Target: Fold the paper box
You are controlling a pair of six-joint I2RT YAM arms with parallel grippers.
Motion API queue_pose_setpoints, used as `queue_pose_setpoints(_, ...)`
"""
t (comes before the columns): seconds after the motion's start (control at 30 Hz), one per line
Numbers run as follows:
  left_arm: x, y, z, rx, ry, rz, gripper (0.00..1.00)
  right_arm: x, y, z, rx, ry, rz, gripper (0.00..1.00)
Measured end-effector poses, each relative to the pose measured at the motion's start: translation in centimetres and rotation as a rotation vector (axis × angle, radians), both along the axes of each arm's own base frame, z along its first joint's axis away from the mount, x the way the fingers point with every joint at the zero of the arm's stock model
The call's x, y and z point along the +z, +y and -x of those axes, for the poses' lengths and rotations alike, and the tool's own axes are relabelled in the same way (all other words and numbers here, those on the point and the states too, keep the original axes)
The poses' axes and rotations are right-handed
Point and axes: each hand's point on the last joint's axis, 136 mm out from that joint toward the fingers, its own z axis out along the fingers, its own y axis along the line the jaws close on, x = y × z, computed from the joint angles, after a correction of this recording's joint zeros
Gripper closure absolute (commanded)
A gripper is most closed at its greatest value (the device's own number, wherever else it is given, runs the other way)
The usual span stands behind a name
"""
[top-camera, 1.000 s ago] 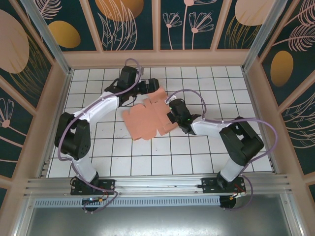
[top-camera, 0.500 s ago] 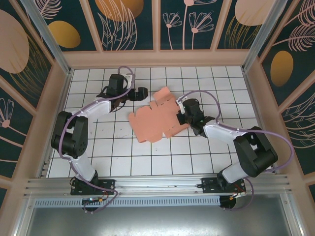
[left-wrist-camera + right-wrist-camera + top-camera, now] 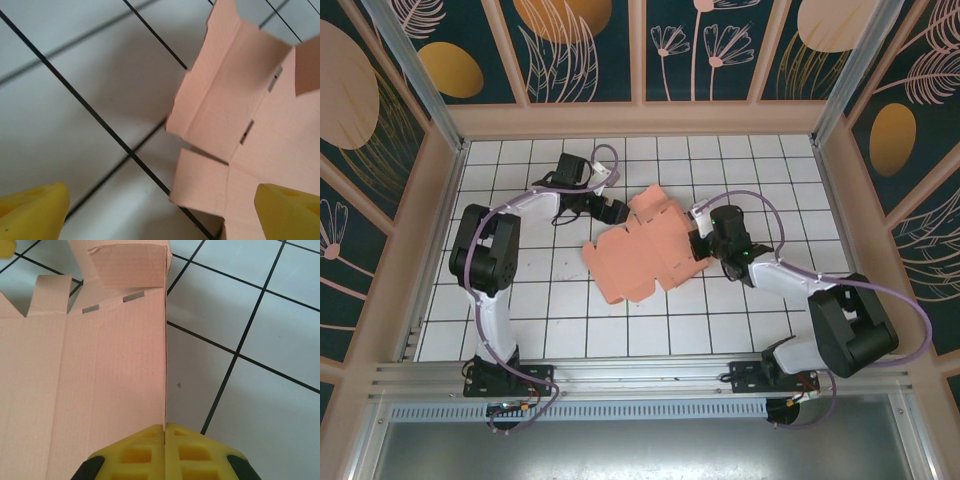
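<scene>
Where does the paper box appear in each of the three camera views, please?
Top external: the paper box lies at the middle of the white tiled table, between the two arms.
Left wrist: the paper box takes up the right half, flaps pointing left.
Right wrist: the paper box takes up the left half, its right edge running into the shut right fingers.
Shared landmark: the table's black grid lines.

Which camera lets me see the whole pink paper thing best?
The top external view: the flat salmon-pink card box blank shows almost complete, with only a bit of its right edge hidden by the right gripper. The left wrist view shows one corner with flaps and slots; the right wrist view shows one panel, its edge pinched in the shut right gripper.
</scene>
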Motion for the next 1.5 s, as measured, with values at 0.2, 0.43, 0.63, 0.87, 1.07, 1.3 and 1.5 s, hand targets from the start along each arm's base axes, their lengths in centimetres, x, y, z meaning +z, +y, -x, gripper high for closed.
queue_pose_setpoints(0.2, 0.2, -1.2, 0.8, -0.063, 0.063, 0.061, 0.31, 0.8, -0.1, 0.4, 0.021, -0.018, -0.045, 1.00)
queue_pose_setpoints(0.43, 0.1, -2.2, 1.8, -0.113, 0.144, 0.133, 0.43, 1.3, 0.4, 0.4, 0.043, -0.026, -0.072, 1.00)
queue_pose_setpoints(0.63, -0.1, -2.2, 2.4, -0.124, 0.181, 0.135, 0.61, 1.1, 0.5, 0.6, 0.043, -0.020, -0.084, 1.00)
queue_pose_setpoints(0.87, -0.2, -2.2, 2.5, -0.124, 0.191, 0.131, 0.70, 1.1, 0.5, 0.6, 0.041, -0.015, -0.091, 1.00)
queue_pose_setpoints(1.07, -0.2, -2.2, 2.5, -0.125, 0.188, 0.130, 0.87, 1.1, 0.5, 0.6, 0.040, -0.015, -0.091, 1.00)
queue_pose_setpoints(1.3, -0.2, -2.2, 2.5, -0.124, 0.190, 0.132, 0.92, 0.7, 0.5, 0.6, 0.033, -0.005, -0.088, 1.00)
queue_pose_setpoints(1.5, -0.7, -2.2, 2.7, -0.117, 0.159, 0.125, 0.90, 0.3, 0.2, 0.5, 0.011, 0.008, -0.087, 1.00)
